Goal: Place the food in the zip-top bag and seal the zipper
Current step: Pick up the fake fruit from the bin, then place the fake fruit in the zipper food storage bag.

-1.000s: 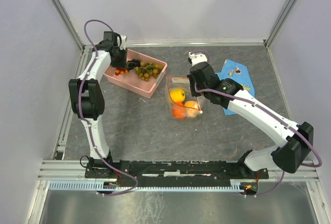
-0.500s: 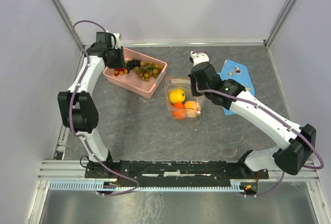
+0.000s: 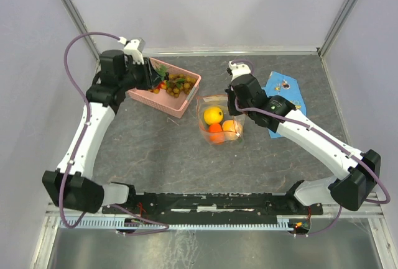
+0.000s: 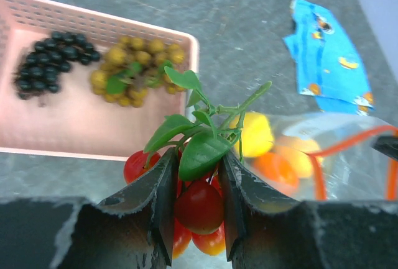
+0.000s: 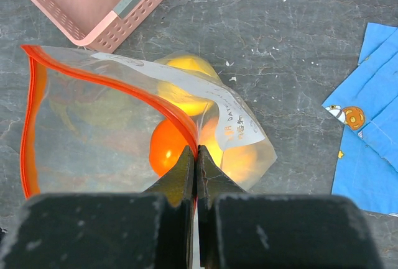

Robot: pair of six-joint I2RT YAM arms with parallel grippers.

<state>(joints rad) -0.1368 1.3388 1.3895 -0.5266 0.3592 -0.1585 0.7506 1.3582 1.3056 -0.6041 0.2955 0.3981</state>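
Observation:
My left gripper (image 4: 198, 204) is shut on a bunch of red cherries (image 4: 199, 207) with green leaves, held above the pink basket's near rim (image 3: 163, 105); it sits over the basket's left end in the top view (image 3: 151, 77). My right gripper (image 5: 196, 157) is shut on the red zipper strip (image 5: 155, 104) of the clear zip-top bag (image 5: 112, 120), holding its mouth open. The bag (image 3: 219, 120) holds a yellow lemon (image 3: 213, 114) and orange fruits (image 3: 230, 127). A brownish-green grape bunch (image 4: 134, 70) and a dark grape bunch (image 4: 53, 61) lie in the basket.
A blue printed cloth (image 3: 281, 95) lies right of the bag, behind my right arm. The pink lattice basket stands at the back left of the dark grey table. Metal frame posts (image 3: 71, 11) and walls close the sides.
My left gripper has lifted the cherry bunch out of the basket and its arm has swung out to the left. The bag has shifted slightly; my right gripper keeps its hold.

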